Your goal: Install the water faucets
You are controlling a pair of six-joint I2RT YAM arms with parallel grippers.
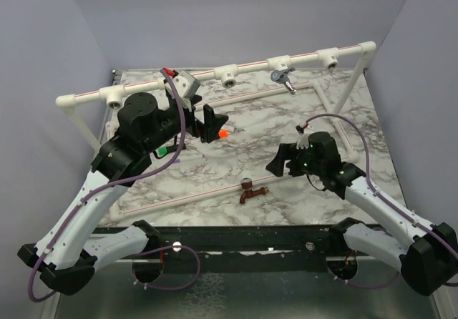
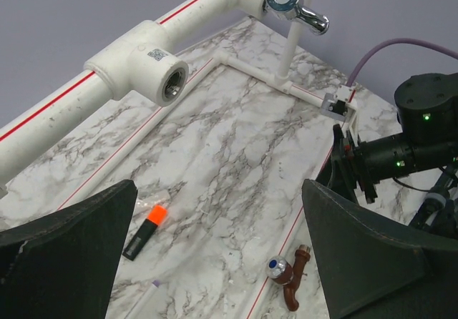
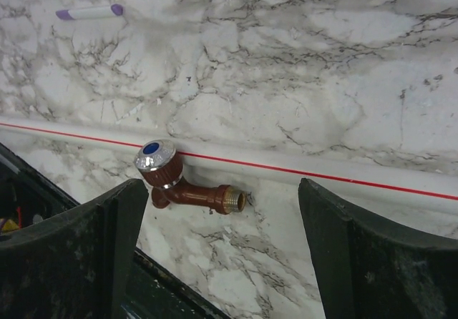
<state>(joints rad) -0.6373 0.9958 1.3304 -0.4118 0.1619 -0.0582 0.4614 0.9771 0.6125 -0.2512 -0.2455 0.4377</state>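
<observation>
A grey-veined white marble table top point(image 1: 236, 151) carries a white plastic pipe frame point(image 1: 250, 65) marked with a thin red stripe; its raised rail runs across the far side with open tee fittings along it, and lower pipes lie flat on the marble; the left gripper point(image 1: 210, 122) hangs near the middle of that rail, its black fingers point(image 2: 71, 254) spread wide with nothing between them; the right gripper point(image 1: 276, 165) is low over the near right of the table, fingers point(image 3: 372, 262) apart and gripping nothing; the shiny silver chrome faucet point(image 2: 290, 1) sits at a tee fitting on the raised rail, spout down; the reddish-brown copper-coloured faucet point(image 3: 187, 190) lies on its side against a low pipe, framed between the right fingers but touched by neither; an orange-capped black marker point(image 2: 147, 229) lies just below the left gripper; a green-capped marker point(image 1: 163, 149) and a purple-capped white pen point(image 3: 89, 11) lie further left.
</observation>
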